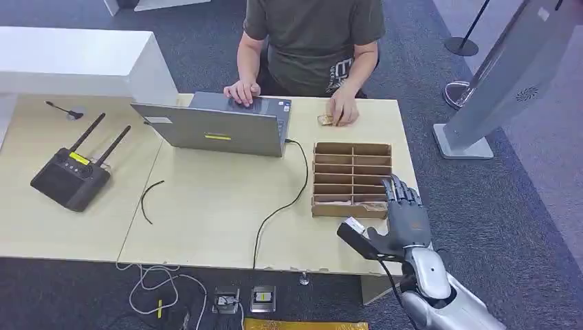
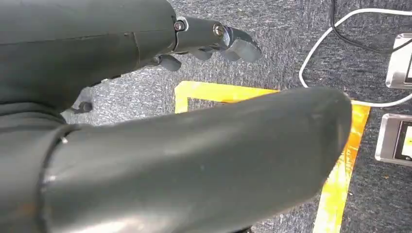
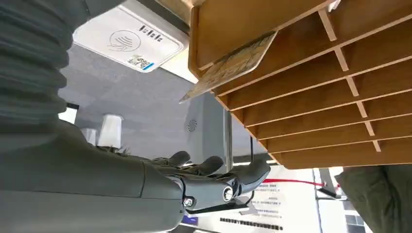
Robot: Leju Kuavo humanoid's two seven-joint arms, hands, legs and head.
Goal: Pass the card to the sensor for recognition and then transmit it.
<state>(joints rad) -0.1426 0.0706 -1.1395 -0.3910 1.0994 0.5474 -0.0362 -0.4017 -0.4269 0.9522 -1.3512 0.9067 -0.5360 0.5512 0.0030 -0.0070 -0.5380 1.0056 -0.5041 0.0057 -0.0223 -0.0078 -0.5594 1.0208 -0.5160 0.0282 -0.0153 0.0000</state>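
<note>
The right hand (image 1: 405, 216) hovers at the surface's (image 1: 206, 220) right edge, just beside the near right corner of the wooden rack (image 1: 352, 179), fingers spread wide and holding nothing. A card (image 3: 228, 65) lies tilted in the rack's nearest row, one end poking out past the rack's side. The sensor (image 3: 128, 41), a white pad, shows in the right wrist view beyond that end of the rack. The left hand (image 2: 214, 43) hangs low over the carpet, its fingers open and holding nothing. At the far edge a person (image 1: 309, 41) sits with one hand on a laptop (image 1: 220, 127) and the other by a small object. A black router (image 1: 72, 175) sits toward the left edge.
</note>
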